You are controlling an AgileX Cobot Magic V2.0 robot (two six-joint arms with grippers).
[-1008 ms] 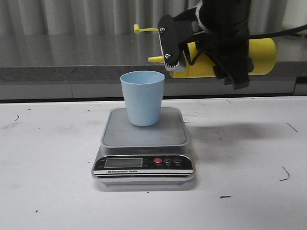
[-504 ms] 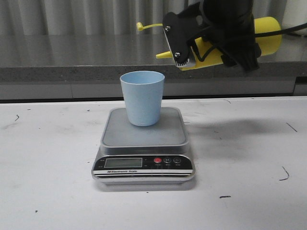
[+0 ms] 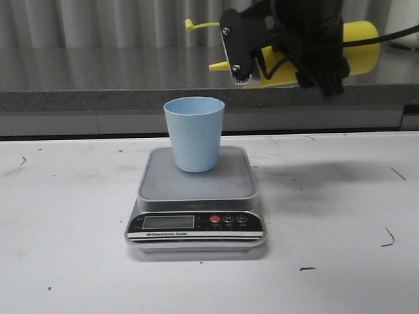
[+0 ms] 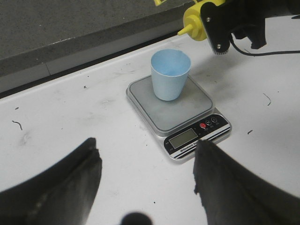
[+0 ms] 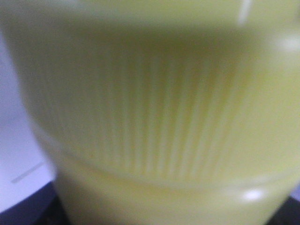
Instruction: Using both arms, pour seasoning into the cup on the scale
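Note:
The light blue cup (image 3: 194, 133) stands upright on the platform of the silver-grey scale (image 3: 196, 196), at its far side. My right gripper (image 3: 278, 55) is shut on the yellow seasoning bottle (image 3: 357, 55), held nearly level above and to the right of the cup. Its nozzle (image 3: 219, 66) points left, above the cup's rim, over the right part of its mouth. The bottle (image 5: 154, 117) fills the right wrist view. In the left wrist view the cup (image 4: 170, 75), scale (image 4: 180, 112) and bottle (image 4: 196, 22) show far off. My left gripper (image 4: 145, 161) is open and empty above the table.
A grey ledge (image 3: 98, 98) and a ribbed wall run along the back of the white table (image 3: 65, 229). The bottle's cap strap (image 3: 200, 25) sticks out to the left above the nozzle. A dark cable (image 3: 393, 36) trails right from the right arm.
The right gripper has lifted the bottle a little and moved it up. The nozzle dipped downward half a second ago and is now nearly level again. The cup and scale have not moved.

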